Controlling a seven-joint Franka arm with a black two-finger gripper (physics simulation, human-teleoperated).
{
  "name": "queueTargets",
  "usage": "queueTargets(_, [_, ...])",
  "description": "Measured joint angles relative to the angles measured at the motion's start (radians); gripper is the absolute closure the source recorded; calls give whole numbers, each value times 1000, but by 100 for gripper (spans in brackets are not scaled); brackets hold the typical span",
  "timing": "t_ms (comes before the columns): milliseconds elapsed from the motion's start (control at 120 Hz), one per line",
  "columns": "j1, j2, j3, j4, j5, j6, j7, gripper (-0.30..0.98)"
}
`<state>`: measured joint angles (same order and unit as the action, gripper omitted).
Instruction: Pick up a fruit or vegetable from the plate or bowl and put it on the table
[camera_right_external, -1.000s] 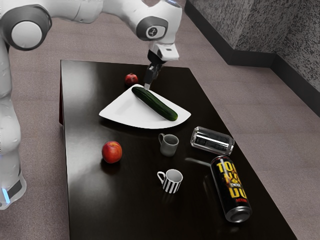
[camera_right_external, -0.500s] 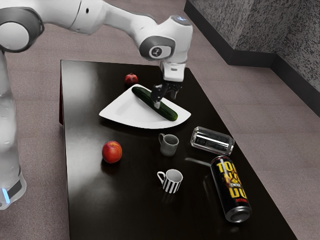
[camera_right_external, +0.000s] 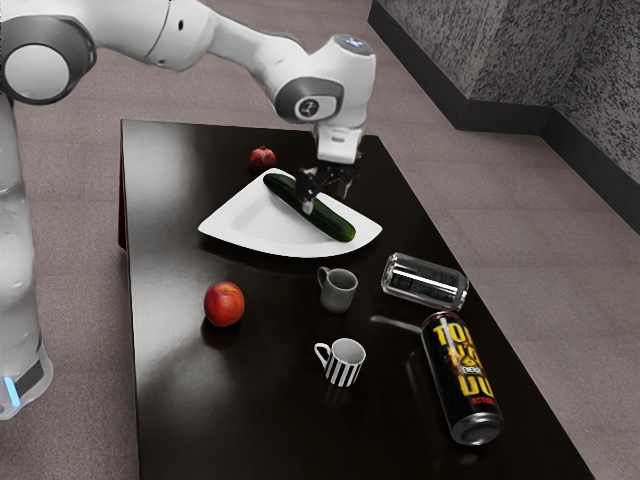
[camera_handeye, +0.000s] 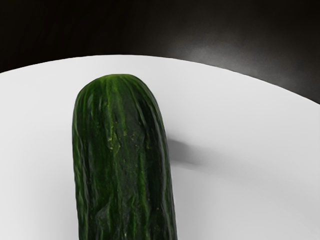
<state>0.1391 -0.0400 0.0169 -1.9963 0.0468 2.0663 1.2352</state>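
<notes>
Over a glossy black table (camera_right_external: 180, 400), kept the claw (camera_right_external: 326, 202) wide open, gripping nothing, above the cucumber (camera_right_external: 336, 226) on the white plate (camera_right_external: 245, 228). Judged it stiff, fairly heavy, apt to roll; favored 1 square hold across the middle, near balance.

The cucumber (camera_right_external: 334, 225), dark green with paler lengthwise streaks and rounded ends, lies on its side across the white, fan-shaped plate (camera_right_external: 262, 230). The plate rests on the glossy black surface (camera_right_external: 190, 400).
</notes>
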Motion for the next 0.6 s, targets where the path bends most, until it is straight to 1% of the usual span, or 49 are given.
queueTargets(292, [23, -4, 31, -46, -5, 23, 35, 0])
queueTargets(508, [36, 14, 32, -61, -5, 49, 52, 0])
queueTargets(567, [33, 23, 32, -61, -5, 57, 56, 3])
queueTargets(600, [31, 27, 32, -61, -6, 61, 58, 7])
